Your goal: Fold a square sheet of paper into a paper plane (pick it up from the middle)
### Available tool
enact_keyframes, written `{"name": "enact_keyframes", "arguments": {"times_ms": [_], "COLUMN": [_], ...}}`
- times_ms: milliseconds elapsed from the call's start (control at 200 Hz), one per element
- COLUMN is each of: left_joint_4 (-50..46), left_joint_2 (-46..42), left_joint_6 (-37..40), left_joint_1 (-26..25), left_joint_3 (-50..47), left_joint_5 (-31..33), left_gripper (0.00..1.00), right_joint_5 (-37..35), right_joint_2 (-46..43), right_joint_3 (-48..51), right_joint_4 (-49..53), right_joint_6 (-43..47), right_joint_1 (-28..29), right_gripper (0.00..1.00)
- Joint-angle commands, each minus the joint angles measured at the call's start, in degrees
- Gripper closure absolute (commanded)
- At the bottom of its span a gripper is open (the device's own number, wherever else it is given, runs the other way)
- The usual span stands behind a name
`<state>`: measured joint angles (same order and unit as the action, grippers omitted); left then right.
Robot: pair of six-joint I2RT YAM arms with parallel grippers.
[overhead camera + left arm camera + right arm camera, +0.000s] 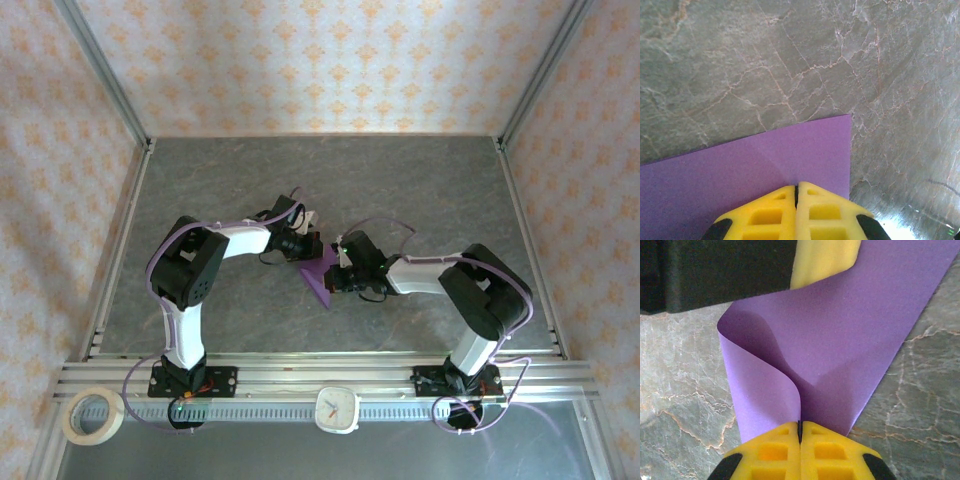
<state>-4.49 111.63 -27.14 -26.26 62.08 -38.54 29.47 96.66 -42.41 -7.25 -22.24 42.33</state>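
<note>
The square sheet of paper (322,276) is purple and hangs between my two grippers over the middle of the table. My right gripper (800,423) is shut on one edge of it. From there the sheet (840,340) curls up in a loose S-bend toward the left gripper's yellow finger (824,260). My left gripper (797,186) is shut too, its tips pinching the sheet (765,160) where a faint crease runs into them; one sharp corner lies to the right. Seen from above, the left gripper (312,246) and right gripper (338,270) nearly touch. The paper plane is not finished yet.
The grey marbled table (320,180) is boxed in by patterned walls and aluminium posts. On the near rail lie a roll of tape (93,415) at the left and a small white clock (338,408) in the middle.
</note>
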Motion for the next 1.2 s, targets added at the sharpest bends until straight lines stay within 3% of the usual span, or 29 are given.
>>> {"name": "enact_keyframes", "arguments": {"times_ms": [0,1196], "left_joint_4": [-3.55,-4.09], "left_joint_2": [2.53,2.63], "left_joint_6": [-0.50,-0.20], "left_joint_1": [-0.73,-0.79], "left_joint_3": [-1.96,-0.33], "left_joint_5": [4.18,4.18], "left_gripper": [0.97,0.94], "right_joint_5": [-1.77,-3.11], "right_joint_2": [-1.88,2.47], "right_joint_3": [-1.40,-0.59], "right_joint_4": [1.34,0.41], "right_joint_6": [1.10,0.50], "right_joint_1": [-0.17,-0.22], "right_gripper": [0.98,0.99]}}
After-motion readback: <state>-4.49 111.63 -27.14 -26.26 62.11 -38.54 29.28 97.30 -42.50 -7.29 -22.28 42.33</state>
